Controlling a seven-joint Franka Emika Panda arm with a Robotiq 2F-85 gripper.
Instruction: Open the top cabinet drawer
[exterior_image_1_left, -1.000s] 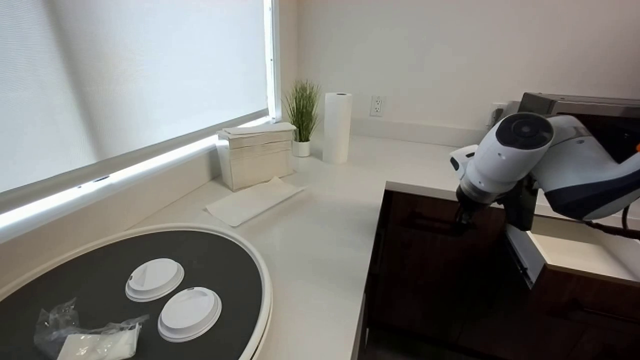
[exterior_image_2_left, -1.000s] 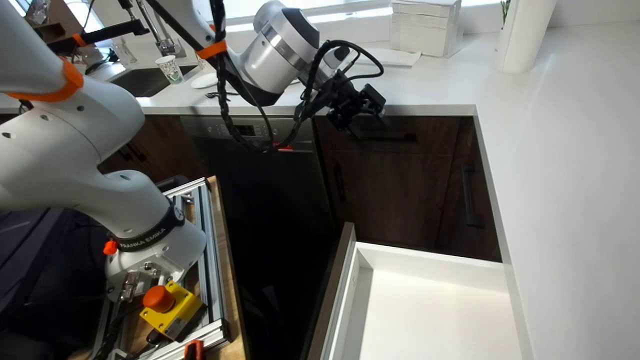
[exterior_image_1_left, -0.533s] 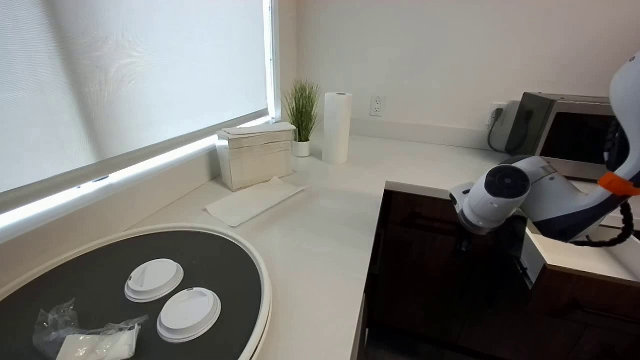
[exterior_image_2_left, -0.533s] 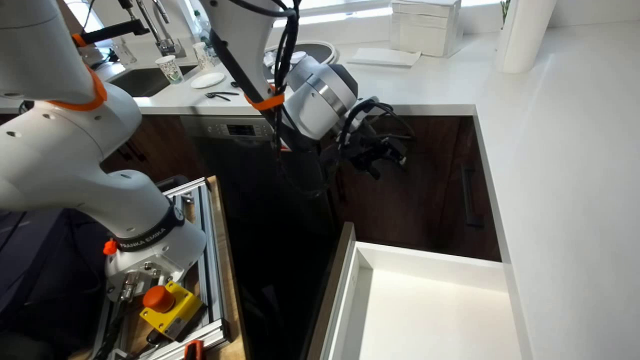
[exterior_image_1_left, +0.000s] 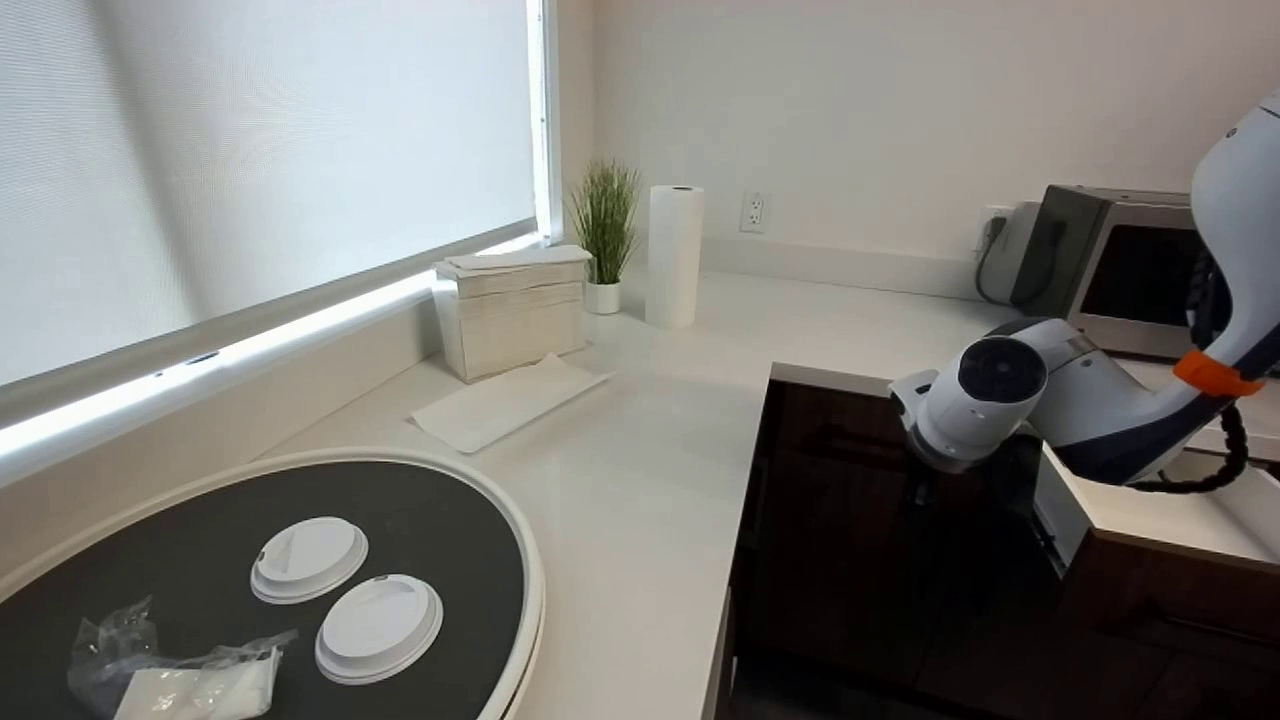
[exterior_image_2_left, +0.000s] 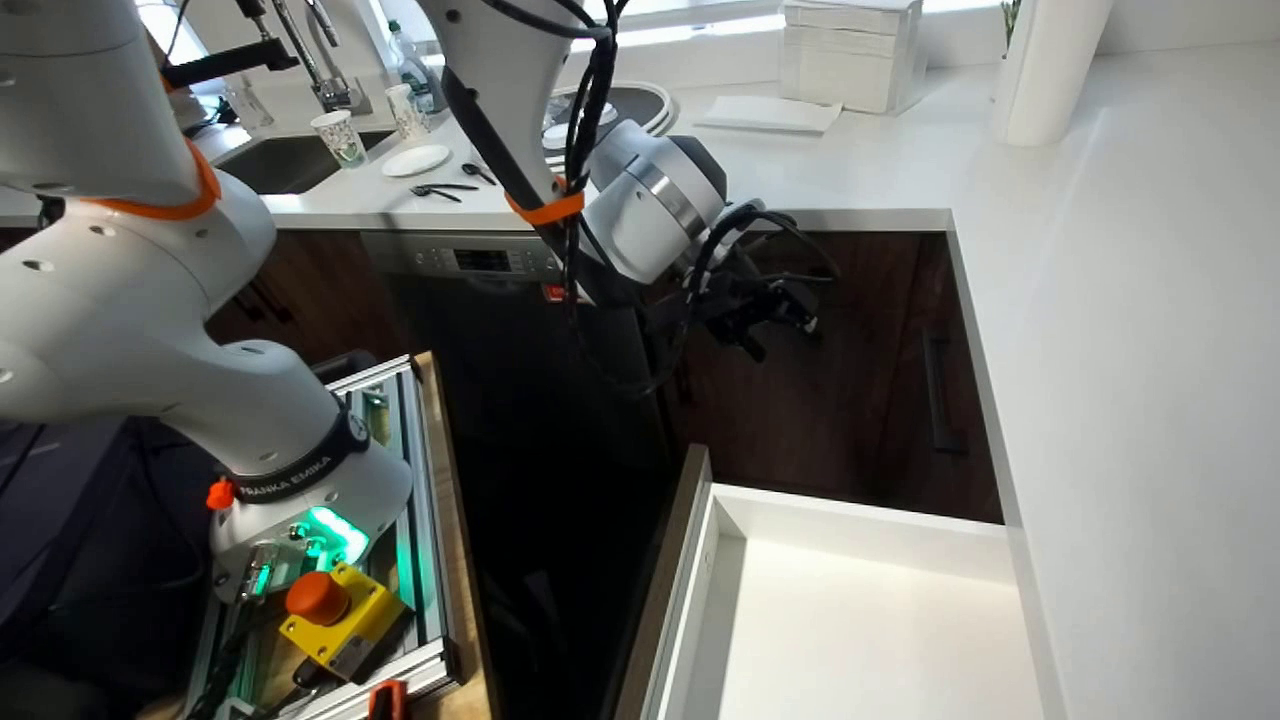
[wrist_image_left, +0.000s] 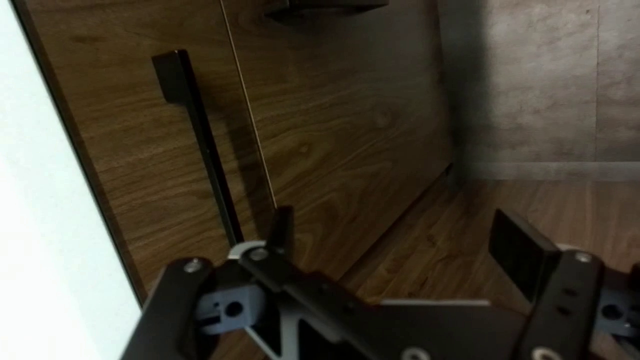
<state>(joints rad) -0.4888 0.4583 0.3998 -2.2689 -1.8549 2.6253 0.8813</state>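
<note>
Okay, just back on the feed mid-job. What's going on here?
A robot arm is on a drawer-opening job but grips nothing at this moment. In the wrist view its hand is open, jaws wide apart, facing a shut drawer whose black handle is not in its grasp. A shallow drawer with a pale inside already stands pulled out, apart from the hand in an exterior view. What pulled it out, these pictures can't tell.

In an exterior view we observe the top drawer open, white inside; left of this drawer sits the robot base, beyond the drawer the gripper.
</note>
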